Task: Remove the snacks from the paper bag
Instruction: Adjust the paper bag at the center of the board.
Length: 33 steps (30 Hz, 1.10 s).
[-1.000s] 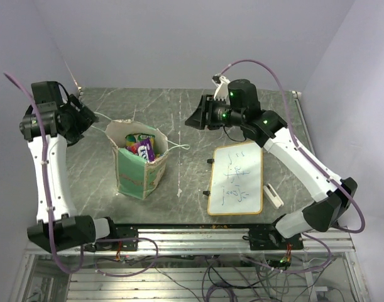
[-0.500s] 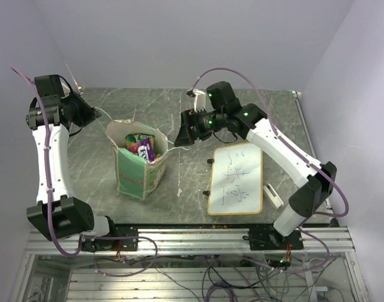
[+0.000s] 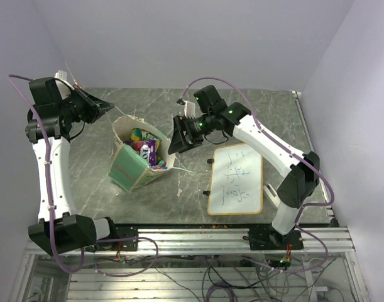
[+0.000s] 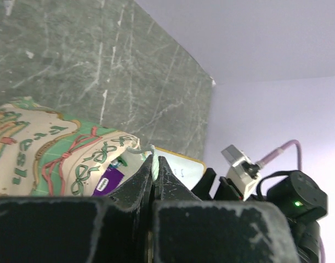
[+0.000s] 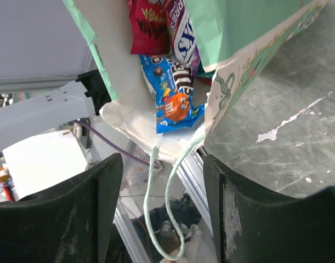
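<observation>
The paper bag (image 3: 134, 168) stands tilted on the table, mouth up and leaning right. Its snacks (image 3: 145, 148) show in the mouth: purple, green and red packets. My left gripper (image 3: 109, 106) sits up and left of the bag. In the left wrist view it (image 4: 154, 160) is shut on the bag's thin string handle (image 4: 151, 165). My right gripper (image 3: 175, 143) is open at the bag's right rim. In the right wrist view the other handle loop (image 5: 168, 219) hangs between its open fingers (image 5: 96, 213), with red (image 5: 148, 24), purple (image 5: 181, 27) and blue (image 5: 175, 104) packets beyond.
A whiteboard (image 3: 235, 179) with writing lies right of the bag, under the right arm. A small white eraser (image 3: 268, 190) lies at its right edge. The grey marbled table (image 3: 85, 176) ends at the metal rail near the arm bases.
My left gripper has shut on the string handle and pulled it up and right, tilting the bag. My right gripper has moved left to the bag's rim.
</observation>
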Tool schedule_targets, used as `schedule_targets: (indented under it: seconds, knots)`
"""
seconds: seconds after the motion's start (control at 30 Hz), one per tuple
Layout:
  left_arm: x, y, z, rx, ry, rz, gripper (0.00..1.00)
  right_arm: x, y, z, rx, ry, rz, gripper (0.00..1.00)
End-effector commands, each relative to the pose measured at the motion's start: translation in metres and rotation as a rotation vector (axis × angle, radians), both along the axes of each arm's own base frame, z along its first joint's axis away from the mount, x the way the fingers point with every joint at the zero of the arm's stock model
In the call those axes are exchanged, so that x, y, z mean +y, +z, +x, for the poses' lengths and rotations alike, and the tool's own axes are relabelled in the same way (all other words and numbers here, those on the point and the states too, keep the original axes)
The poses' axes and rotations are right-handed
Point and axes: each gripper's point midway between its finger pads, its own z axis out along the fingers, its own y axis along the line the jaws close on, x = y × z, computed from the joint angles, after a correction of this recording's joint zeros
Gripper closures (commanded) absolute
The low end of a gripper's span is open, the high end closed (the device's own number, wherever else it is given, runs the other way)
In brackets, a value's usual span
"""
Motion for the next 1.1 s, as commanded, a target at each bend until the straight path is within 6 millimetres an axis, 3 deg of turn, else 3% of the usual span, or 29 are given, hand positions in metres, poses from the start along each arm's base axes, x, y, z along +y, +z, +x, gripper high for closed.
schedule_targets:
  seconds: [0.0,0.33,0.43,0.57,0.63,0.73,1.0,1.07]
  knots:
    - [-0.018,0.055,-0.011,-0.213,-0.082,-0.06,0.93,-0.007,-0.003,-0.014,0.132,-0.017,-0.002,0.4]
    - [-0.033,0.06,-0.027,-0.242,-0.143,-0.15,0.93,-0.024,-0.037,-0.038,0.283,-0.059,-0.102,0.39]
    - [-0.036,0.062,-0.03,-0.24,-0.16,-0.156,0.93,-0.021,-0.041,-0.044,0.304,-0.062,-0.087,0.46]
    - [-0.036,0.066,-0.032,-0.245,-0.162,-0.138,0.93,-0.015,-0.042,-0.05,0.309,-0.061,-0.062,0.73]
    - [-0.034,0.069,-0.03,-0.246,-0.152,-0.122,0.93,-0.013,-0.043,-0.045,0.284,-0.073,-0.076,0.87]
    - [-0.029,0.084,-0.024,-0.287,-0.136,-0.1,0.93,-0.008,-0.04,-0.032,0.232,-0.086,-0.096,0.99]
    - [-0.022,0.13,0.002,-0.416,-0.159,-0.058,0.93,0.024,-0.032,0.01,0.161,-0.088,-0.079,1.0]
    - [-0.023,0.134,0.005,-0.434,-0.18,-0.062,0.93,0.027,-0.032,0.018,0.133,-0.079,-0.094,1.0]
